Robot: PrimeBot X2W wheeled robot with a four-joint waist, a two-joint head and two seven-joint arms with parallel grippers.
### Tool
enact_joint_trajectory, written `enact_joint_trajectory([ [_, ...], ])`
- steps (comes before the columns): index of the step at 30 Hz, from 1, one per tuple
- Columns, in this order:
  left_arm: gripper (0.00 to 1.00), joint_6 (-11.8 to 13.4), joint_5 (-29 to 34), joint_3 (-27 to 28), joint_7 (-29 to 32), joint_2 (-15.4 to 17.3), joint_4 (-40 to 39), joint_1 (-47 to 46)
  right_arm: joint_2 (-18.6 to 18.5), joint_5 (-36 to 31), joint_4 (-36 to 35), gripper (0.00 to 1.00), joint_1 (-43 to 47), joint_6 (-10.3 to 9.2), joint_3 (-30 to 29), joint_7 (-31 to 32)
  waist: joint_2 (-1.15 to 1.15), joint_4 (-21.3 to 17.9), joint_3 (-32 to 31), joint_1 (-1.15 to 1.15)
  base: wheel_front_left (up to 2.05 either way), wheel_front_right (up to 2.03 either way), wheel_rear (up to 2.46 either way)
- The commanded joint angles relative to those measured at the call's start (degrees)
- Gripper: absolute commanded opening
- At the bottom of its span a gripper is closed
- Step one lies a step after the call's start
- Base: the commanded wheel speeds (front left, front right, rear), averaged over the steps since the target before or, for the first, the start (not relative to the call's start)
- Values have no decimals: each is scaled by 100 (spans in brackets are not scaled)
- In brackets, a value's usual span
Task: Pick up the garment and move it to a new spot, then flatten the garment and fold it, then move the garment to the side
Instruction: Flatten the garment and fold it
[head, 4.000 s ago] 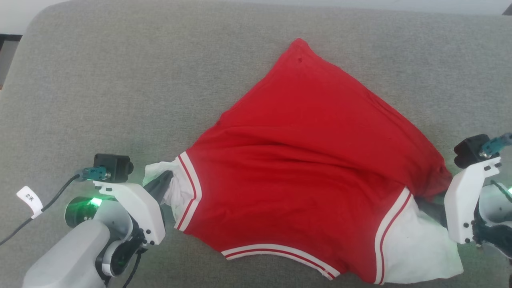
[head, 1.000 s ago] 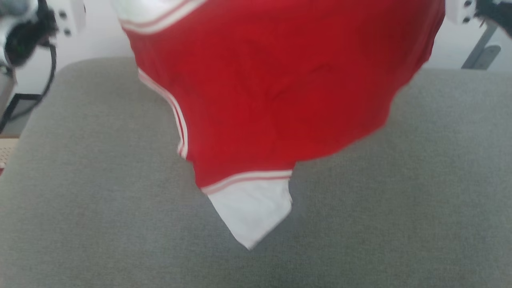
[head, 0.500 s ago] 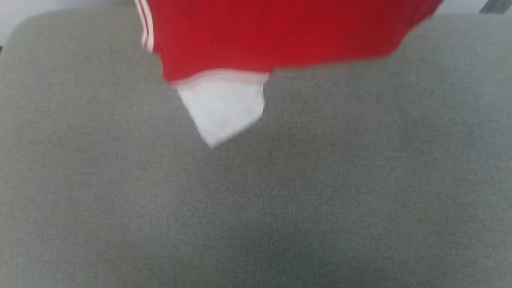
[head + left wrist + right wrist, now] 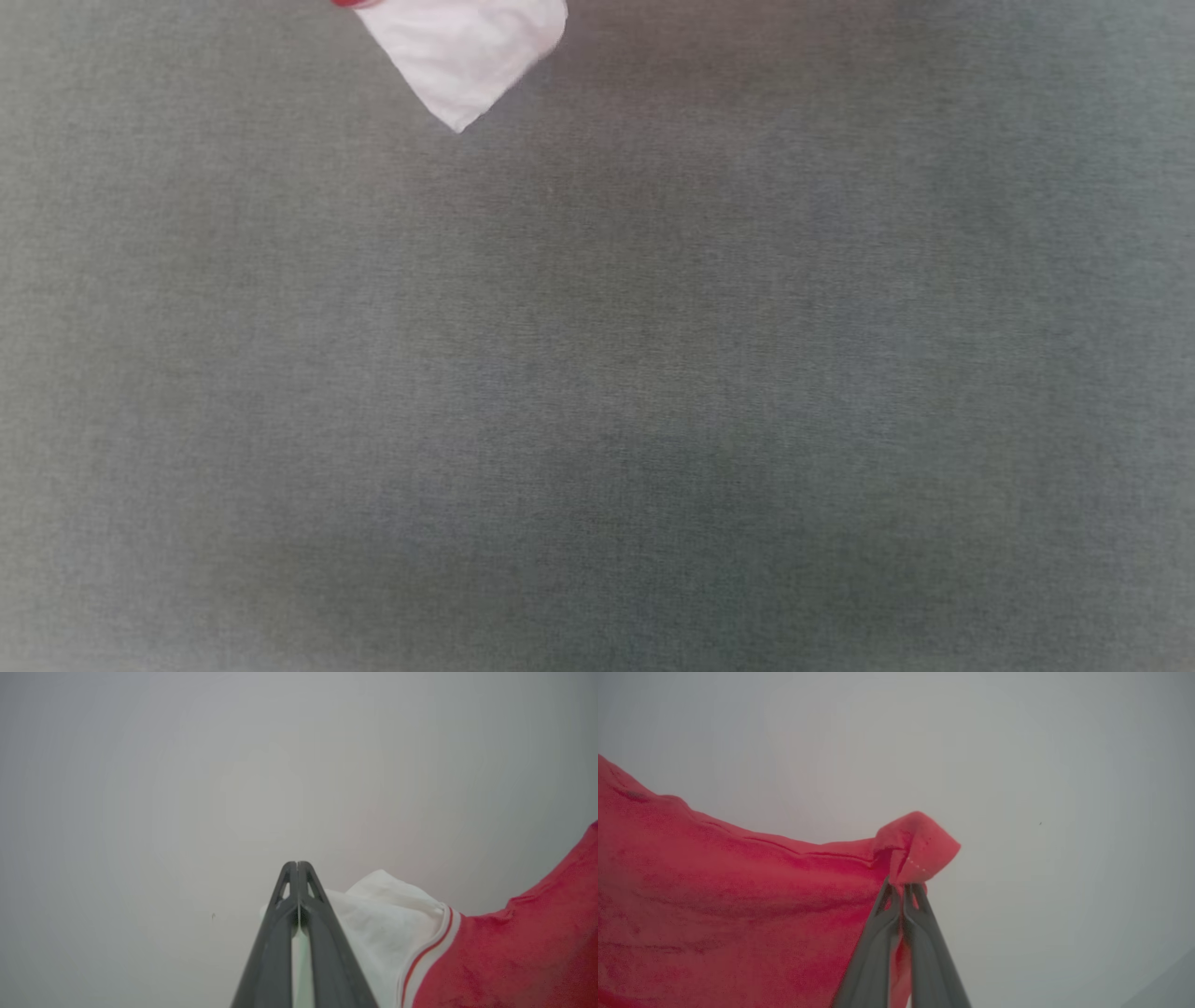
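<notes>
Fingers of the left gripper (image 4: 297, 865) are squeezed tight together with the white sleeve of the garment (image 4: 504, 952) caught between them. The right gripper (image 4: 903, 887) is clamped the same way on a folded red corner of the hem. So the shirt's held up between the two in front of a pale wall (image 4: 187, 765), and in the head view a white sleeve tip (image 4: 462, 56) pokes in at the top over the grey cushion (image 4: 597, 373).

The head view is mostly sharp, flatly lit, with soft shadow at lower centre. Wrist views are darkened at the corners; pink is cast above the garment (image 4: 514, 952).
</notes>
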Motion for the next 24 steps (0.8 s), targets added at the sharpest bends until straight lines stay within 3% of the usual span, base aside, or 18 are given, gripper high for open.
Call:
enact_joint_trajectory([
  [1,0,-50,-63,-16,-2,-16,74,149,29,-52,47,0,183,-5,-15,-3,0,35,16,0,0,0,0],
  [6,0,-310,-433,-138,355,-167,334,648,102,-77,66,0,771,-5,-19,201,0,113,-81,0,0,0,0],
  [11,0,-363,-844,-382,992,-161,266,1345,142,66,73,0,1431,-5,90,393,0,194,-316,0,0,0,0],
  [21,0,-357,-1817,-819,2319,382,-1055,3080,-133,941,-774,0,3041,-5,641,948,0,300,-813,0,0,0,0],
  [24,0,-151,-2022,-857,2578,623,-1642,3651,-415,1320,-1311,0,3581,-5,827,1107,0,310,-909,0,0,0,0],
])
